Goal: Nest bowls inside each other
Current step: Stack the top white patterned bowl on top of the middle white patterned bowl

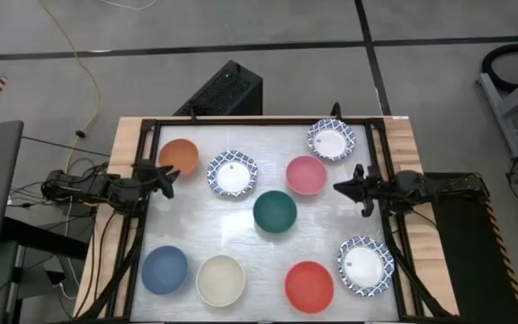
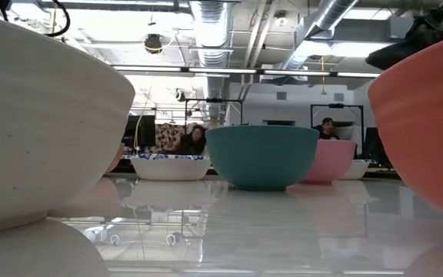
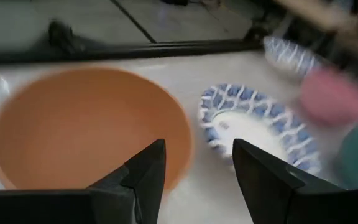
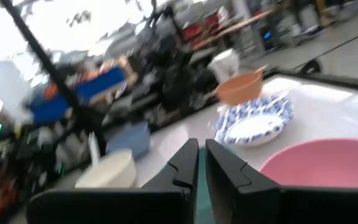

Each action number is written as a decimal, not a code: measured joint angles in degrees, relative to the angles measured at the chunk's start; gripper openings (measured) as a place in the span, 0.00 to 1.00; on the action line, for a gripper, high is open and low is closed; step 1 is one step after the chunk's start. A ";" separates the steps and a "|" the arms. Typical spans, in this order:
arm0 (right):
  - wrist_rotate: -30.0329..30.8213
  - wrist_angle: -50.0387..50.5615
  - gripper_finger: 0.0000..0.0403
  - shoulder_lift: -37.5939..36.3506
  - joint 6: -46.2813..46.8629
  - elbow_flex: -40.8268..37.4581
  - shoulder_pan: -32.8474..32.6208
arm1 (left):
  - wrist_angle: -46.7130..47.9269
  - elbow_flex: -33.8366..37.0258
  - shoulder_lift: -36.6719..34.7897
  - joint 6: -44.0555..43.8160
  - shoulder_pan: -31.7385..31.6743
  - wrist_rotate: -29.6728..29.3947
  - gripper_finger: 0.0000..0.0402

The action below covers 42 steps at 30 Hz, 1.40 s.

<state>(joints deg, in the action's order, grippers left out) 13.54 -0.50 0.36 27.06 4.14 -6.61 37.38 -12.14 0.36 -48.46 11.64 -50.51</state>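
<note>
Nine bowls stand apart on the white table top, each on its base: orange (image 1: 180, 156), three white ones with blue rims (image 1: 233, 173) (image 1: 332, 140) (image 1: 365, 265), pink (image 1: 306, 175), dark green (image 1: 275, 211), blue (image 1: 165, 269), cream (image 1: 220, 280) and red (image 1: 309, 286). My left gripper (image 1: 165, 177) hangs open at the left edge, just near of the orange bowl (image 3: 86, 130), touching nothing. My right gripper (image 1: 342, 186) hangs at the right edge beside the pink bowl (image 4: 328, 165), shut, with nothing between its fingers.
A black frame (image 1: 259, 121) runs around the table top, with wooden strips (image 1: 124, 144) outside it. Bare table shows between the bowls, mostly left of the dark green bowl. In the low view the cream bowl (image 2: 37, 115) and red bowl (image 2: 429, 115) stand closest.
</note>
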 joint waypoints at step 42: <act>4.71 -19.77 0.13 0.00 -2.88 0.09 0.00 | -21.34 0.35 0.46 -17.05 -0.22 6.13 0.44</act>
<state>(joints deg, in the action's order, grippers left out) 18.25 -20.27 0.36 24.19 4.23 -6.61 16.04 -11.79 0.82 -65.51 11.42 -44.38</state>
